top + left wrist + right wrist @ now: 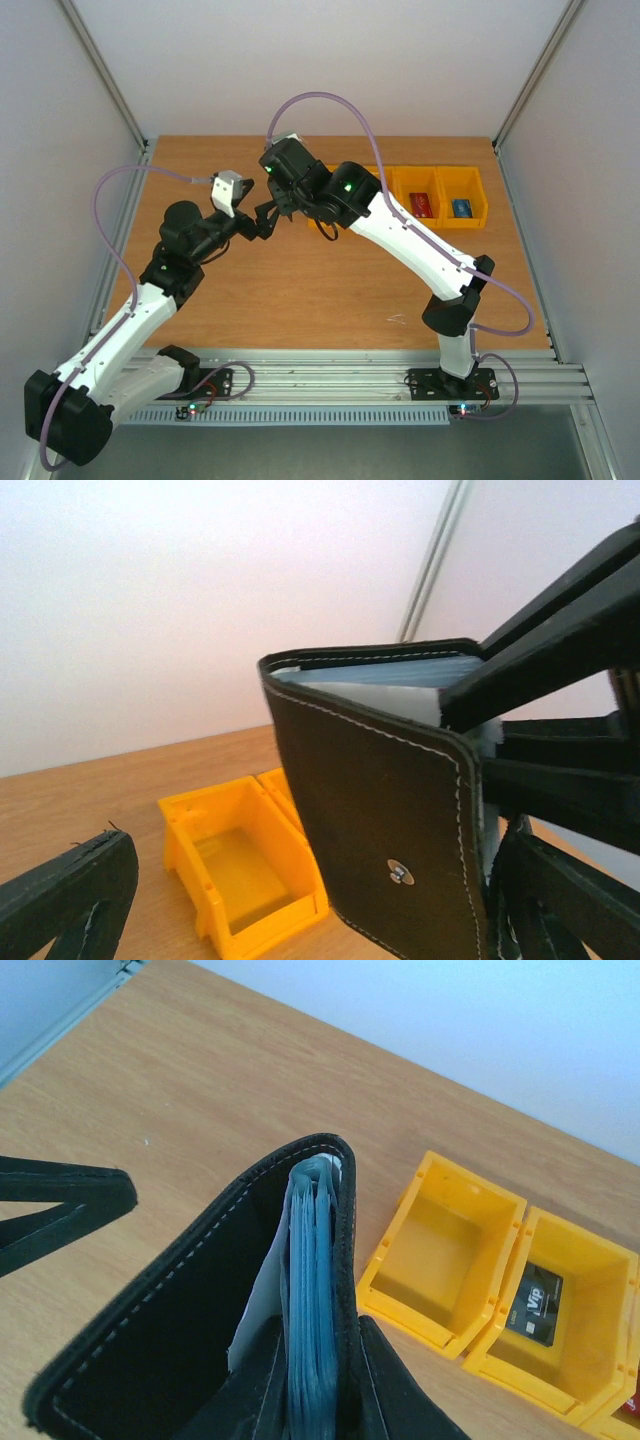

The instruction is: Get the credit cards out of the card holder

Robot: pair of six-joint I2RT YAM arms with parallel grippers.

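Right claw (283, 207) is clamped on the card holder (380, 810), and it has it lifted off the surface (200, 1080), out over the middle, just left of the row of yellow bins (440, 182). Look at the wrist view: both of its black fingers pinch the holder from below, one on each side of the blue-grey inner leaves (312, 1290), with the folded edge pointing up and away. A pale sheet (258, 1305) sits against those leaves; whether any card is tucked in there, I cannot tell. The left claw (268, 218) is right alongside, and it is released: jaws spread wide, one finger (60, 1200) hanging off to the side of the holder with clear wood between them, gripping nothing. From the left wrist camera the holder's black outer face fills the view, white stitching round the edge and a small metal stud (400, 872) low down on it. Over to the bins now: the empty bin (440, 1260) is the one nearest the holder, and next to it a dark card (533, 1305) lies flat in its own bin. Further along the row, the red card (421, 204) rests in one bin and the blue card (461, 208) in the last one, both well apart from the holder.
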